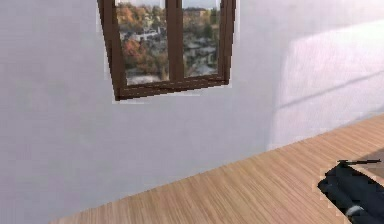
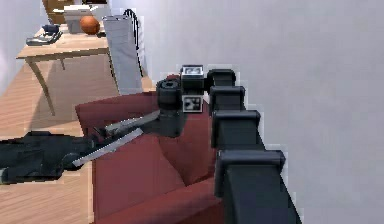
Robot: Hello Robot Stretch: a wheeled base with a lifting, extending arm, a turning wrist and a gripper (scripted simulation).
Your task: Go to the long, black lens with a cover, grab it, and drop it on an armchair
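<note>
1. Forward view: brown window (image 1: 168,45) on the far wall, wooden floor (image 1: 230,190), long black object (image 1: 352,188) near right.
2. Arm side view: gripper (image 2: 90,147) seen against the red armchair (image 2: 150,185), its fingers ending at the long black object (image 2: 35,158), near left. Cannot tell whether it is held. Table (image 2: 62,48) far left.

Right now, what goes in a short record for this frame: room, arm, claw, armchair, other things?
room: white wall, brown-framed window, wood floor
arm: reaches out, seen against the red armchair
claw: fingers point to the arm side view's left, in front of the armchair; cannot tell whether it holds anything
dark shape: at the claw's fingertips, not identifiable
table: arm side view's upper left, orange ball on it
</note>
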